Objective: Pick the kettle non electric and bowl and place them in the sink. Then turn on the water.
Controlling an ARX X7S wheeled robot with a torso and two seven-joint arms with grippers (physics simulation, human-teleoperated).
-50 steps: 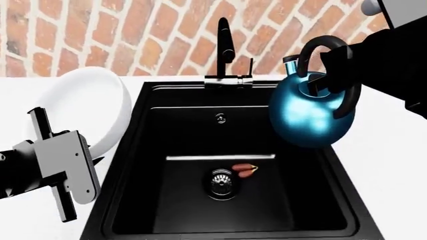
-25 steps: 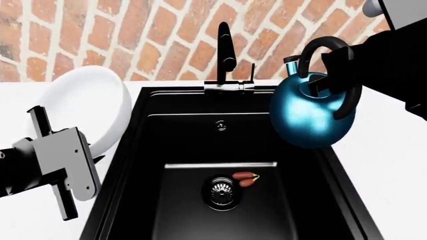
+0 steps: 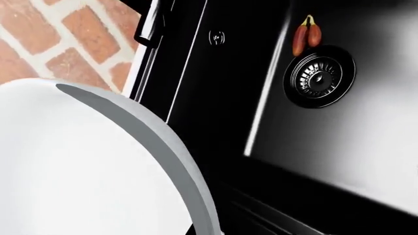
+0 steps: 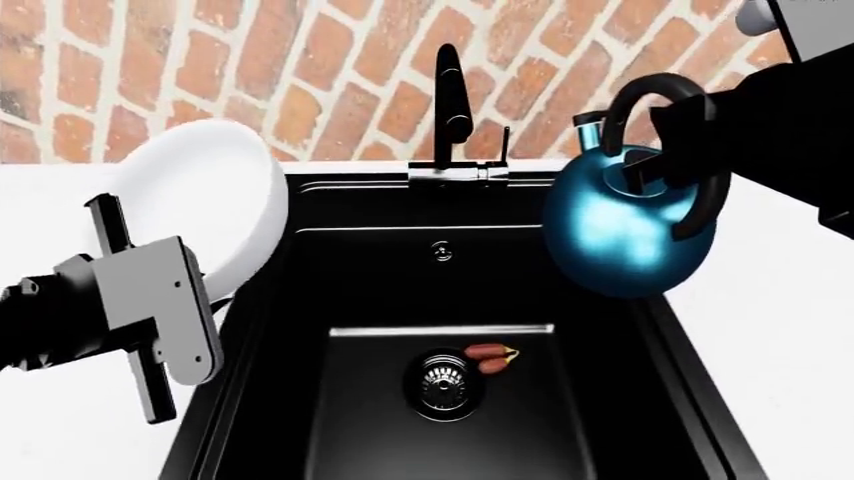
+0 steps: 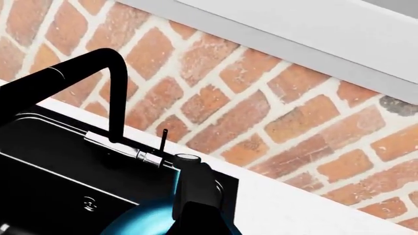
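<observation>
Nearer the sink (image 4: 307, 250) now, one bowl (image 4: 214, 210) in left gripper (image 4: 220, 295); one kettle (image 4: 621, 230) in right gripper (image 4: 667, 150).

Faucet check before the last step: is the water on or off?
Off: no stream falls from the faucet into the sink.

Two arms holding a bowl and a kettle at the rim of a black sink.

The left gripper (image 4: 200, 300) is carrying the white bowl (image 4: 214, 205), tilted, over the sink's (image 4: 667, 350) left edge; the right arm is suspending the teal kettle (image 4: 625, 225) by its black handle (image 4: 661, 120) above the sink's right edge, beside the faucet (image 4: 451, 100).
</observation>
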